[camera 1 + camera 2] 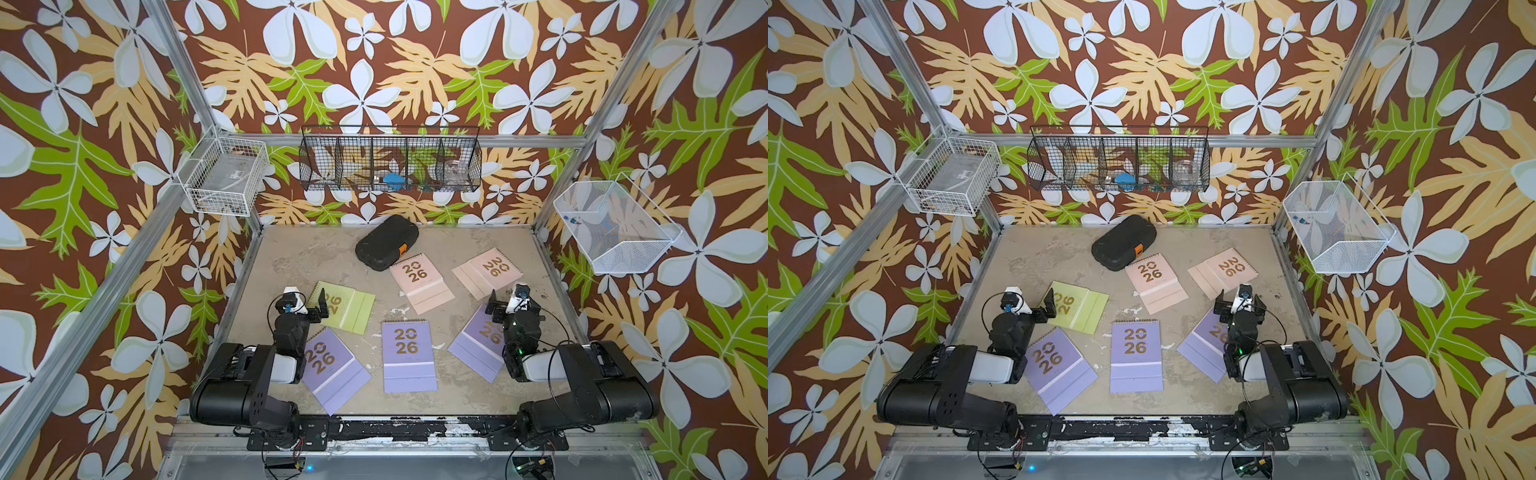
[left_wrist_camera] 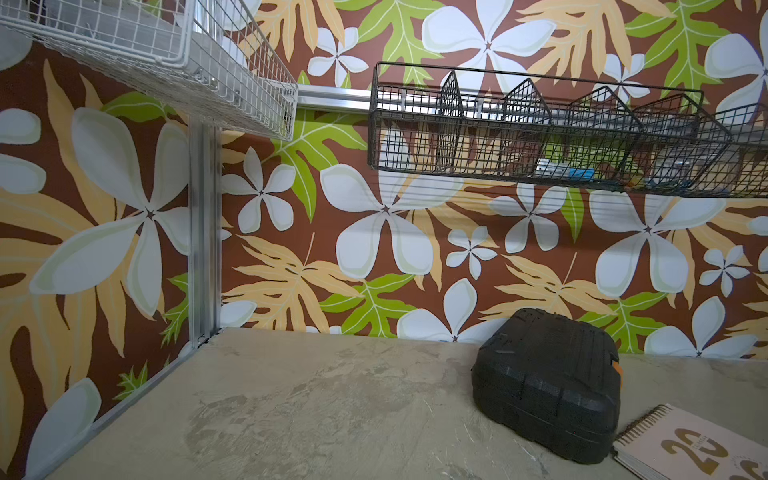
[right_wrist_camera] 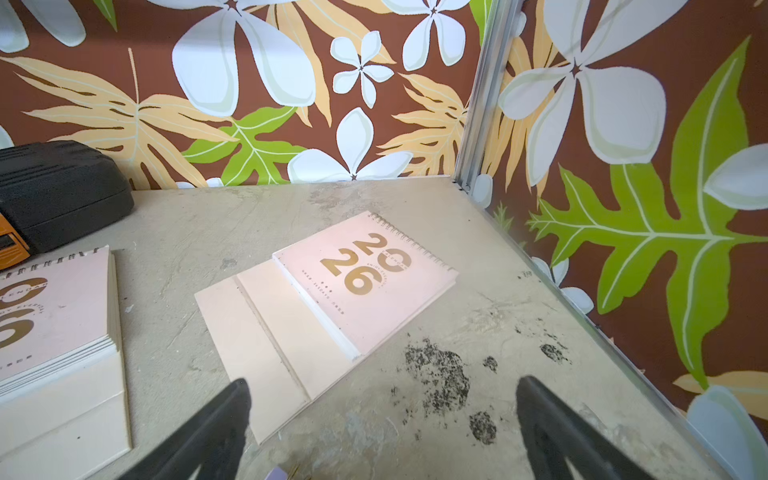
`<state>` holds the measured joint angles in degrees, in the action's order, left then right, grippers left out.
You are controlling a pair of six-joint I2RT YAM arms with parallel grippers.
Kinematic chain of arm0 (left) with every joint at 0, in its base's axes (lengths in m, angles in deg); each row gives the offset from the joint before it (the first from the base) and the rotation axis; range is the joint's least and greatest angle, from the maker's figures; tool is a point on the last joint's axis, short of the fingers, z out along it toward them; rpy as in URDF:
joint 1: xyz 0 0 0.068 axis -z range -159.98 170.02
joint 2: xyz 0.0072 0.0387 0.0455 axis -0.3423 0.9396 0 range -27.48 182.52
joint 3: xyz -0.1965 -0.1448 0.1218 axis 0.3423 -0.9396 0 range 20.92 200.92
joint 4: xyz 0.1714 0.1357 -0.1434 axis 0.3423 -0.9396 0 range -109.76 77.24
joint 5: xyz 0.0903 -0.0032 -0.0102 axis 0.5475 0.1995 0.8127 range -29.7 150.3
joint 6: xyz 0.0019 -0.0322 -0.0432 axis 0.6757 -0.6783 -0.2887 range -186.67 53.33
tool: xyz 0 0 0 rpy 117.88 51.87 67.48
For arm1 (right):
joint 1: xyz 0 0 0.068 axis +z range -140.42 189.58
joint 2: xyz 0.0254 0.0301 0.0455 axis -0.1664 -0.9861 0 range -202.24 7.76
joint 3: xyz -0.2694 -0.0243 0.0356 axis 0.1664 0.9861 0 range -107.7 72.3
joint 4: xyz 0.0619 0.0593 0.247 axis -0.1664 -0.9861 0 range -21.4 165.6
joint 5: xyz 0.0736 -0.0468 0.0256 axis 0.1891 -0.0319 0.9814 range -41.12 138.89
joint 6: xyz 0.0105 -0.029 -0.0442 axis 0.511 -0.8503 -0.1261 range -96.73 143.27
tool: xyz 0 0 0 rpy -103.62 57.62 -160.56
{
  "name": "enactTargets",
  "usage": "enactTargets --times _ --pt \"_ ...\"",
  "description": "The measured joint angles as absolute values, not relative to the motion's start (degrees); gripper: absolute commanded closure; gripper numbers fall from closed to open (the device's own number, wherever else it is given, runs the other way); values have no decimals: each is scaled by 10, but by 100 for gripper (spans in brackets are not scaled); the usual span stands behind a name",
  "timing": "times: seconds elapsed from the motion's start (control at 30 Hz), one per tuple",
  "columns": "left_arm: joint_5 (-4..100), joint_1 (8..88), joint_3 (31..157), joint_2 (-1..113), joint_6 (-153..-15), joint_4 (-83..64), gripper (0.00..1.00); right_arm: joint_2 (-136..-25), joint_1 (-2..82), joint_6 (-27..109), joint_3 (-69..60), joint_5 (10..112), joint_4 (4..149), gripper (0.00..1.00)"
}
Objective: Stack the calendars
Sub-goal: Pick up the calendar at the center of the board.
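Spread wide and holding nothing, the left gripper [image 1: 318, 309] is hovering over the edge of the lime green calendar [image 1: 349, 309], which is lying in front of the black case [image 1: 386, 242], toward the left arm's side. The right gripper [image 3: 384, 395] is also standing spread and empty, its fingers [image 3: 232, 407] hanging above bare worktop [image 1: 291, 257] in front of the case and to its right.

All 6 calendars are lying flat and apart from one another. 1 pale pink calendar [image 1: 419, 282] is sitting just beside the case's orange-tabbed end. The second pale pink calendar [image 1: 488, 270] is lying further right of the case. The 3 lilac ones are lying in a row farthest from the case: the left lilac calendar [image 1: 332, 365], the middle lilac calendar [image 1: 408, 353], and the right lilac calendar [image 1: 478, 345], which the right arm is partly covering.
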<state>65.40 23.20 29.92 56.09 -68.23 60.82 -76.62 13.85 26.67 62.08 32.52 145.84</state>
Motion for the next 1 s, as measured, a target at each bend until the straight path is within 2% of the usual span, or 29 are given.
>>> enactTargets --times 0.67,0.77,0.87,1.0 --pt "635 219 308 551 -684 589 0 -760 137 267 621 325 1457 0" --pt "652 224 359 499 -694 503 0 -696 142 272 571 310 1350 0" --pt "673 234 398 455 -697 448 0 -647 148 307 466 287 1209 0" --pt "691 246 440 383 -735 336 3 -600 156 354 397 252 999 0"
